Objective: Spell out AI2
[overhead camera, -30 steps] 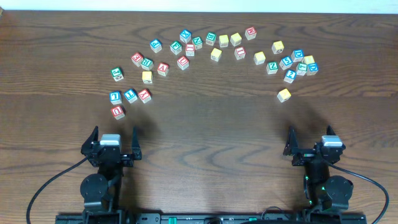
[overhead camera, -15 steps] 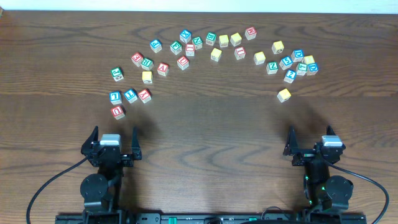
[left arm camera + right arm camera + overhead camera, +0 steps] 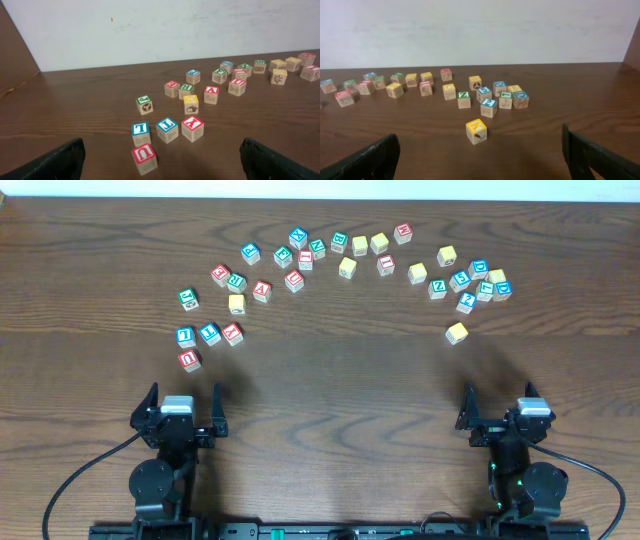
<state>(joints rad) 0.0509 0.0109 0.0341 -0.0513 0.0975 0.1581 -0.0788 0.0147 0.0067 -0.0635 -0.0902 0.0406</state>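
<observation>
Plainly, the left gripper (image 3: 184, 396) and right gripper (image 3: 498, 398) hang wide open and empty at the table's (image 3: 330, 400) front, well apart from the red A block (image 3: 262, 290), red I block (image 3: 386, 265) and blue 2 block (image 3: 466, 301) scattered among other blocks (image 3: 456, 332).

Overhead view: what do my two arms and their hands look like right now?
The left arm and right arm are black with round joint housings. The left hand and right hand each have two black fingers and a silver-grey block behind them. A black cable loops outward from each base. Small green lights glow on the right arm only.
</observation>
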